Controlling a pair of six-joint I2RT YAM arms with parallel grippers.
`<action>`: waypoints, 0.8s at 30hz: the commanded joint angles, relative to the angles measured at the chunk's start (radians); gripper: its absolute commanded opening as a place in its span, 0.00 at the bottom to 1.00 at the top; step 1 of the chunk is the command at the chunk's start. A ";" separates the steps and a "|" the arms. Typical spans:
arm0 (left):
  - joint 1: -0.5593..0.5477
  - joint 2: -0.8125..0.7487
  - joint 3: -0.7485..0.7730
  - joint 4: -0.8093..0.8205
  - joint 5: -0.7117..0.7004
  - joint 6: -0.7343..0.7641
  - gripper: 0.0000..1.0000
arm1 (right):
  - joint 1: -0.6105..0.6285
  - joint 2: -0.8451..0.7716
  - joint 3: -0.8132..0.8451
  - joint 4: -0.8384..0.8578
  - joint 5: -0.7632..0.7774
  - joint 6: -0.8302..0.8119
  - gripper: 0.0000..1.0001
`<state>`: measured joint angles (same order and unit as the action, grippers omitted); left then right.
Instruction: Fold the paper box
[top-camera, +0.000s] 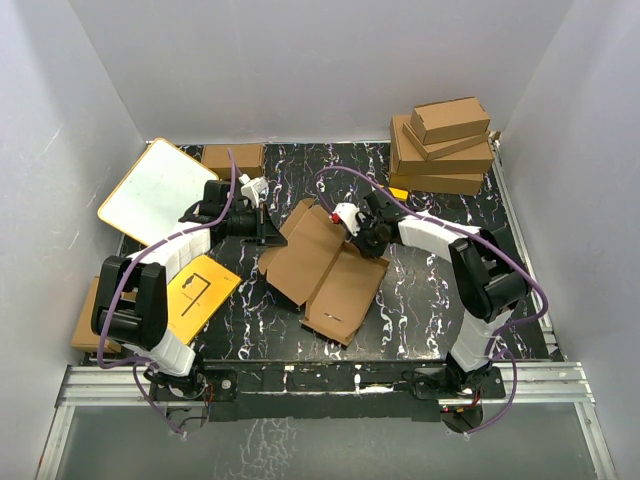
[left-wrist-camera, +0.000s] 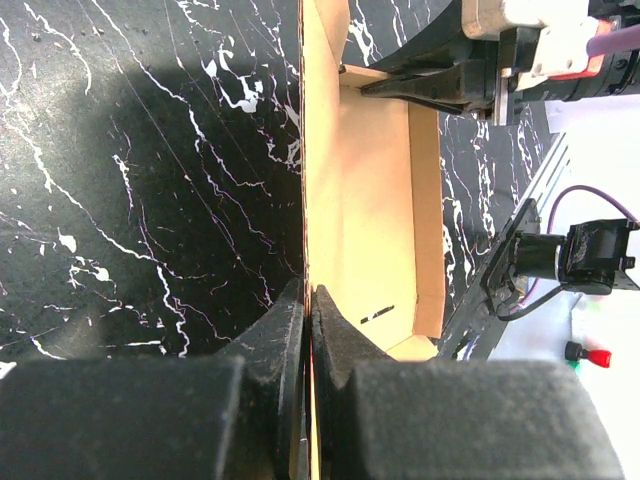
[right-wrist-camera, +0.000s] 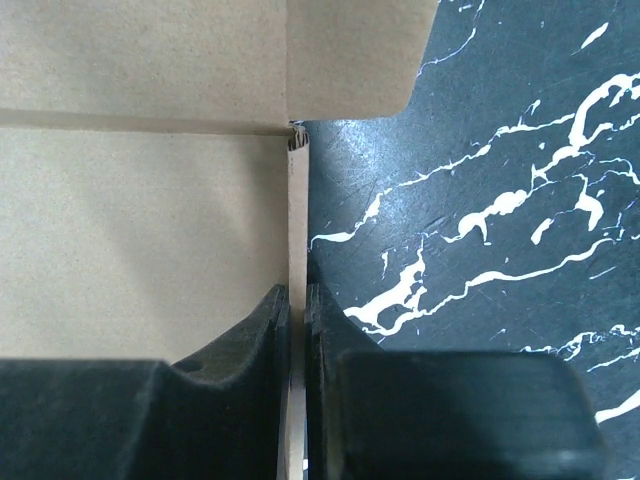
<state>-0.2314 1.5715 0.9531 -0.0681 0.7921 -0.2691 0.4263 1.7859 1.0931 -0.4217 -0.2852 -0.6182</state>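
- We see the paper box (top-camera: 325, 268) lying partly unfolded in the middle of the black marbled table (top-camera: 430, 300), between the two arms, with its flat flaps spread toward the near edge.
- The left gripper (left-wrist-camera: 307, 300) is clamped on a thin upright wall at the box's left side (the cardboard edge runs straight between its fingers).
- The right gripper (right-wrist-camera: 297, 295) is pinched tight on a raised cardboard wall at the box's far right corner, with bare marble just beside it.
- At the back right we find a stack of brown boxes (top-camera: 445, 150).
- A white board (top-camera: 155, 190) sits at the far left, and a yellow card (top-camera: 200, 290) is nearer.
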 joint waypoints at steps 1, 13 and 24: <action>0.014 -0.052 0.028 -0.019 0.003 0.014 0.00 | 0.016 -0.016 -0.017 0.014 0.159 -0.011 0.08; 0.015 -0.058 0.027 -0.044 -0.018 0.030 0.00 | -0.005 -0.092 -0.007 -0.022 0.064 -0.015 0.37; 0.015 -0.050 0.035 -0.046 -0.013 0.028 0.00 | -0.011 -0.084 -0.028 -0.002 0.071 -0.021 0.25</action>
<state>-0.2241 1.5597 0.9535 -0.0914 0.7666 -0.2569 0.4187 1.7237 1.0817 -0.4530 -0.2390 -0.6304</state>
